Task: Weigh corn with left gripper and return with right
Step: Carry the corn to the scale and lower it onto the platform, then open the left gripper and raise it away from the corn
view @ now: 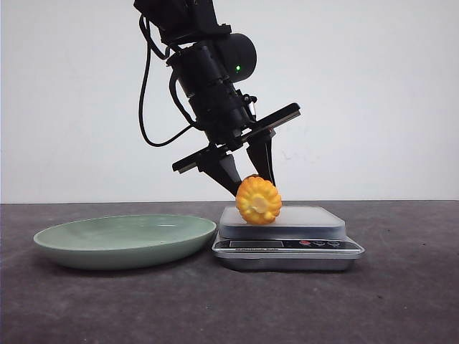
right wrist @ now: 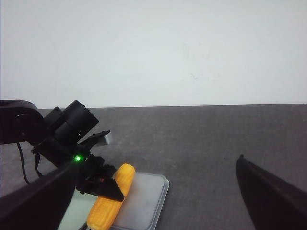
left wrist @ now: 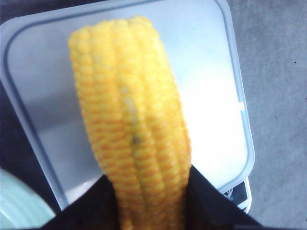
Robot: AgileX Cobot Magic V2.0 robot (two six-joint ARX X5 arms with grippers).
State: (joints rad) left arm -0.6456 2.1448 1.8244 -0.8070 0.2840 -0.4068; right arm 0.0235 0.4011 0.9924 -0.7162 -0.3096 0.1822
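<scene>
The corn [view: 258, 201], an orange-yellow ribbed cob, lies lengthwise at the left part of the scale's grey platform [view: 308, 218], its paler end towards the front camera. It seems to touch the platform. My left gripper [view: 252, 183] comes down from above, and its black fingers [left wrist: 216, 206] press both sides of the cob [left wrist: 129, 115]. In the right wrist view the corn [right wrist: 111, 199] and the left arm [right wrist: 67, 129] show on the scale [right wrist: 146, 196]. My right gripper [right wrist: 158, 163] is open and empty, held back from the scale.
A shallow pale green plate [view: 122, 240] sits on the dark table just left of the silver scale [view: 287, 251]; its rim shows in the left wrist view [left wrist: 17, 206]. A white wall stands behind.
</scene>
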